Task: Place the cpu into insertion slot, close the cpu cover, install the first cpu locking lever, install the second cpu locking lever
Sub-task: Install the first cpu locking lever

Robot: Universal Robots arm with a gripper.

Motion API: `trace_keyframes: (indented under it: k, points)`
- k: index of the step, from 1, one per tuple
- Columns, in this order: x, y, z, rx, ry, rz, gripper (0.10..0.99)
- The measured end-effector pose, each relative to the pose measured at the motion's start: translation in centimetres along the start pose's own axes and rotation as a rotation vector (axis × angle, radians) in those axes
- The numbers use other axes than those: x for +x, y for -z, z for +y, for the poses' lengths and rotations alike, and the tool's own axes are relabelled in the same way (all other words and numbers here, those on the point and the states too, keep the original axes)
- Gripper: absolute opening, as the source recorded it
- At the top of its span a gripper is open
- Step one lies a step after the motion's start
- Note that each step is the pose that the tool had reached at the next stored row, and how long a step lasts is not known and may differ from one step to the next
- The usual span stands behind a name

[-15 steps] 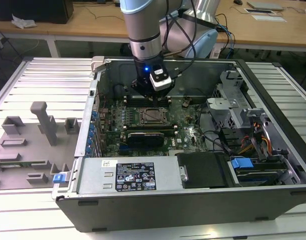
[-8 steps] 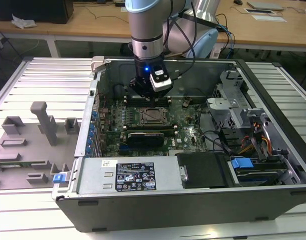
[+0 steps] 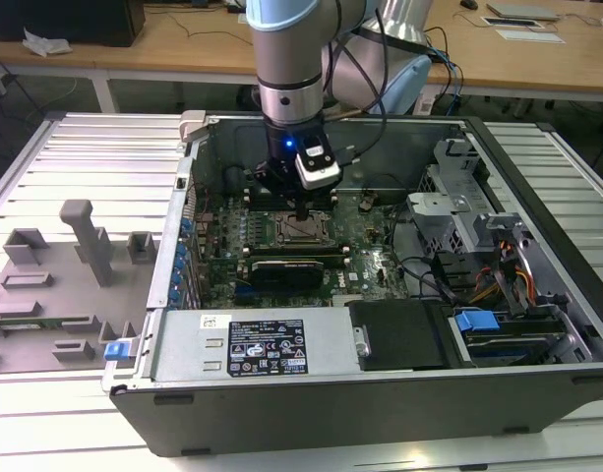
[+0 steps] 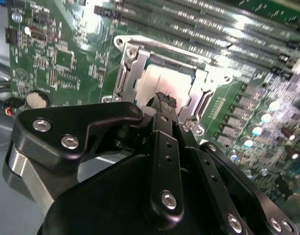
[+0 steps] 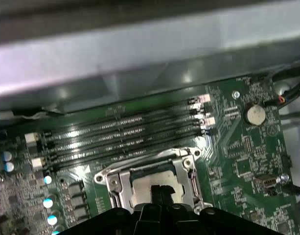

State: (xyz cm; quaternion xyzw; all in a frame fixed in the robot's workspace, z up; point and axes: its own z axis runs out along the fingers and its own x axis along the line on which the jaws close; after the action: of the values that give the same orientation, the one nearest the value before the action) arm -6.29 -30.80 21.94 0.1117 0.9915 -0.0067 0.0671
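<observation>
- The gripper (image 4: 163, 100) hangs low inside the open computer case (image 3: 537, 379), its two black fingers pressed together into one narrow tip with nothing visibly between them; that tip is right over the insertion slot (image 4: 162, 81), touching it or just above, I can't tell which.
- In the second wrist view the pale square under the tip looks like the cpu (image 4: 152, 84) already lying in the slot; I take it to be seated.
- The cpu cover (image 5: 186, 169) frames the slot as a thin metal plate; whether it lies fully flat I cannot say.
- Handling, as I judge it: the chip is light, stiff and smooth-topped, so it would slip under a pinch; its underside contacts are fragile, so hold it by the edges only. The cover is thin, springy metal, better pushed on its frame than over its window.
- Beyond the slot, on the green motherboard (image 5: 247, 156), run the long black memory slots (image 5: 125, 129); a round coin battery (image 5: 254, 114) sits off to one side of the slot.
</observation>
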Motion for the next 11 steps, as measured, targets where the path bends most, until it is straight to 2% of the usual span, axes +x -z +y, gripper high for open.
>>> trace_keyframes:
  k: [3, 5, 11]
  points:
    - [-0.02, 0.01, -0.09, 0.024, 0.003, -0.0045, 0.106]
    - [-0.02, 0.02, -0.09, 0.036, 0.005, -0.0071, 0.106]
    - [-0.15, 0.96, -0.09, 0.041, 0.006, -0.0085, 0.106]
